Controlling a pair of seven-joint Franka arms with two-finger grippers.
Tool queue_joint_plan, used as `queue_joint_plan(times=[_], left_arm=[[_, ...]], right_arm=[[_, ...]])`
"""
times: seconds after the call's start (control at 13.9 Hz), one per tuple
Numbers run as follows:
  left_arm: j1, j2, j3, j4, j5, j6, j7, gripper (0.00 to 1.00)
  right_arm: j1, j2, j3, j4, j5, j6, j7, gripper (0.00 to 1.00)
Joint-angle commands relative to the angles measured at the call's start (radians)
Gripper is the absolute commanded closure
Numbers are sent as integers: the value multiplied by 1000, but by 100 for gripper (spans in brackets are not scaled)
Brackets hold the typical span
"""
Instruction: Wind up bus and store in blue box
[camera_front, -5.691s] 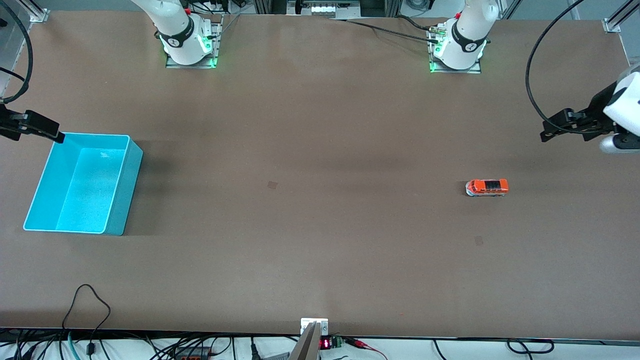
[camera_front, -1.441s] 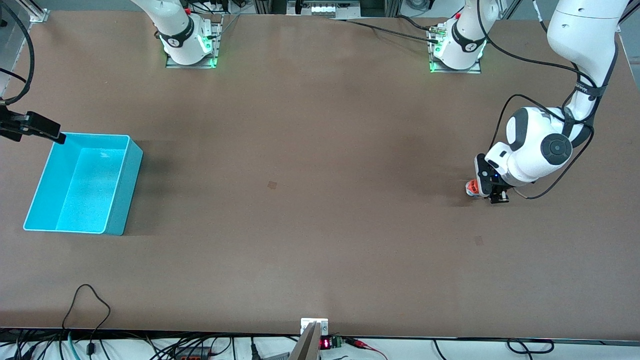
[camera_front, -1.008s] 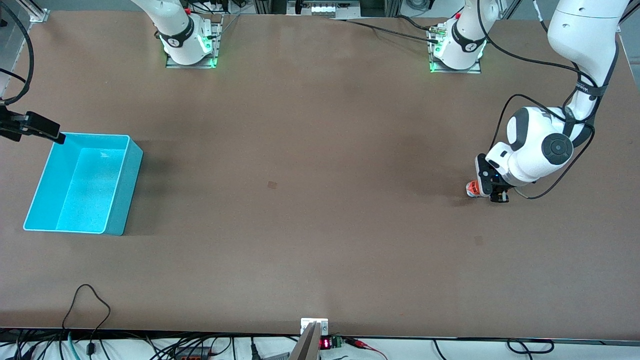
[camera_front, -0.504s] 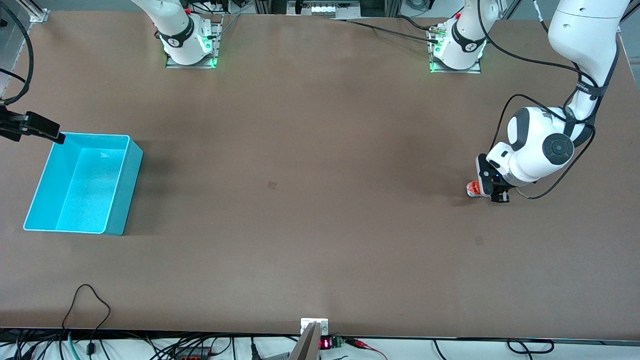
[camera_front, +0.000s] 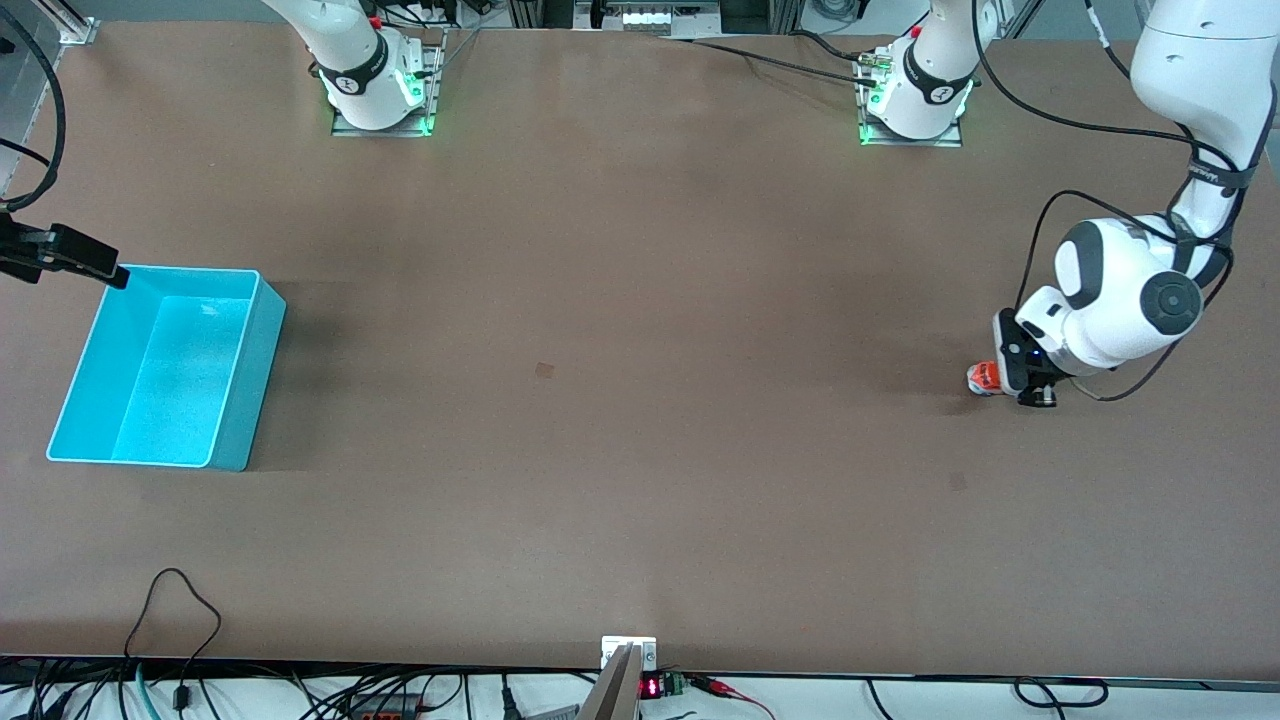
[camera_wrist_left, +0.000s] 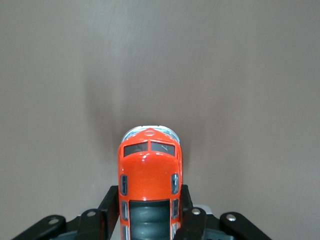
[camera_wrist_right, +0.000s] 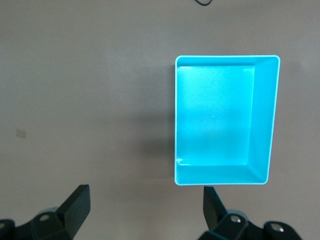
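The small orange bus (camera_front: 981, 379) is down at the table surface toward the left arm's end. My left gripper (camera_front: 1015, 386) is shut on it. In the left wrist view the fingers (camera_wrist_left: 111, 200) press both sides of the bus (camera_wrist_left: 149, 167), whose front sticks out past my left gripper (camera_wrist_left: 149, 206). The blue box (camera_front: 250, 370) stands empty at the right arm's end of the table. My right gripper (camera_front: 105, 268) waits, open and empty, over the table beside the box's corner. The right wrist view shows the box (camera_wrist_right: 265, 120) past my right gripper (camera_wrist_right: 145, 202).
The two arm bases (camera_front: 378, 90) stand along the table edge farthest from the front camera. Small dark marks (camera_front: 544, 370) dot the brown tabletop. Cables (camera_front: 180, 600) hang at the edge nearest the front camera.
My left gripper came down onto the bus and shut on it. In the last half second it moved with the bus toward the left arm's end. The right arm is still.
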Motion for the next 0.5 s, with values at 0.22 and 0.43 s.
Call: queue_joint_plan(times=[0.22,0.43], left_arm=[[140,187,-1,116,19,31,147,59],[162,194,-3,130,24,31,233,59]], right_arm=[[-6,3,-3,11,43,-1,-2,0],[-6,3,-3,11,43,-1,-2,0]])
